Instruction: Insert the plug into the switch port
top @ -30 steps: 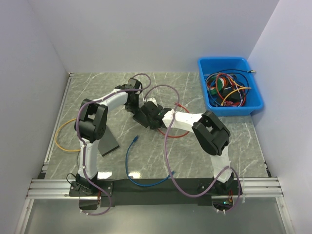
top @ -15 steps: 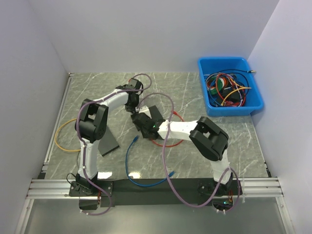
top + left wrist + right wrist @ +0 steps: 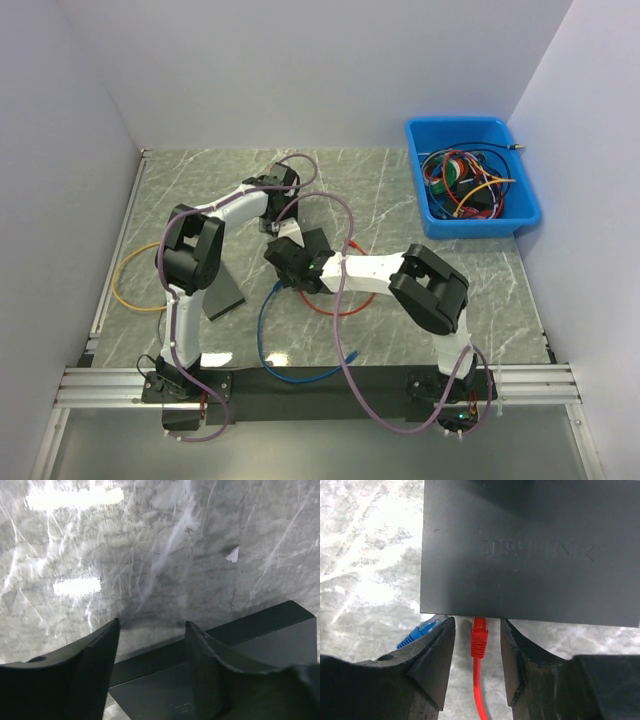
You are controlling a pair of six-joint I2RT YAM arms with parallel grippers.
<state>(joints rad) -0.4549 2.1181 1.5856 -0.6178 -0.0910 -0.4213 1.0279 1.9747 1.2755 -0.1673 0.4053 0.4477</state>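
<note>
Looks nearly done: red plug (image 3: 479, 636) seated in switch (image 3: 520, 580) port. Right gripper (image 3: 476, 624), left gripper (image 3: 152, 625): parted, holding nothing. Remaining: retreat only.

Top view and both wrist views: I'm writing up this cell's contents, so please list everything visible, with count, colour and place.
switch: one, black, mid-table under both grippers
red cable: one, red, plug end at the switch's edge, loop trailing toward the near side
blue cable: one, blue, near front, plug end lying loose beside the switch
yellow cable: one, yellow, left side of the table
bin: one, blue, back right
loose cables: a tangle, mixed colours, inside the bin
slab: one, dark grey, beside the left arm
table: one, grey marble
left arm, right arm: white and black
left gripper: black, open above the switch
right gripper: black, open, fingers either side of the red plug
</note>
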